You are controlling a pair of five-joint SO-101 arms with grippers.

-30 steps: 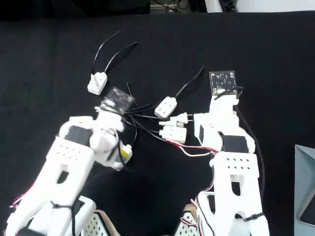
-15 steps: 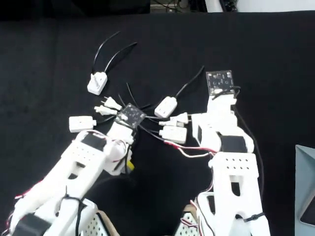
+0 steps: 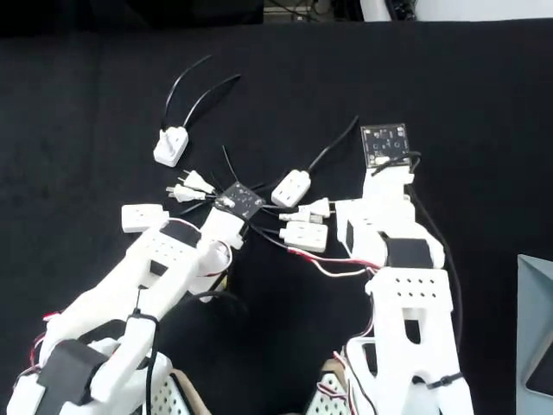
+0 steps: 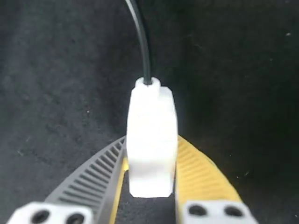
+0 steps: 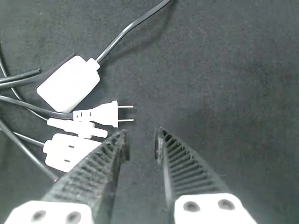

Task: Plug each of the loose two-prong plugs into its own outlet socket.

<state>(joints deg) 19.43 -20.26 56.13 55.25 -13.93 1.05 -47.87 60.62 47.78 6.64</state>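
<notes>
**STATUS: LEFT GRIPPER LOADED, RIGHT GRIPPER FREE BESIDE A PLUG**

1. Left gripper. The left gripper [image 4: 151, 140] is closed on a white block [image 4: 152, 119]. The grey finger [image 4: 100, 172] presses one flank and the yellow finger [image 4: 196, 172] the other. A black cord [image 4: 140, 42] leaves the end of the block that faces away from the gripper and runs straight ahead over the black cloth [image 4: 243, 70]. The end between the fingers is flat, with no prongs, so the block is a socket.

2. Right gripper. The right gripper [image 5: 141, 135] stands narrowly open with nothing between its fingers, its tips well above the cloth.

3. Task items near the right gripper.
   - The two-prong plug [image 5: 100, 115] lies flat just ahead of the fingertips, offset toward the left arm, apart from them. Its prongs point across the front of the gripper and are inserted in nothing.
   - The far socket [image 5: 69, 85] lies just beyond the plug, with its cord leading away from the gripper.
   - The near socket [image 5: 70, 148] lies beside the gripper's left finger, showing two slots.

4. Task items near the left arm [image 3: 164, 268], high view.
   - Loose plugs [image 3: 192, 183] lie just left of its wrist.
   - The side socket [image 3: 143, 216] lies left of the arm, nearer its base than the loose plugs.
   - The outlying socket [image 3: 171, 145] lies well ahead and to the left.
</notes>
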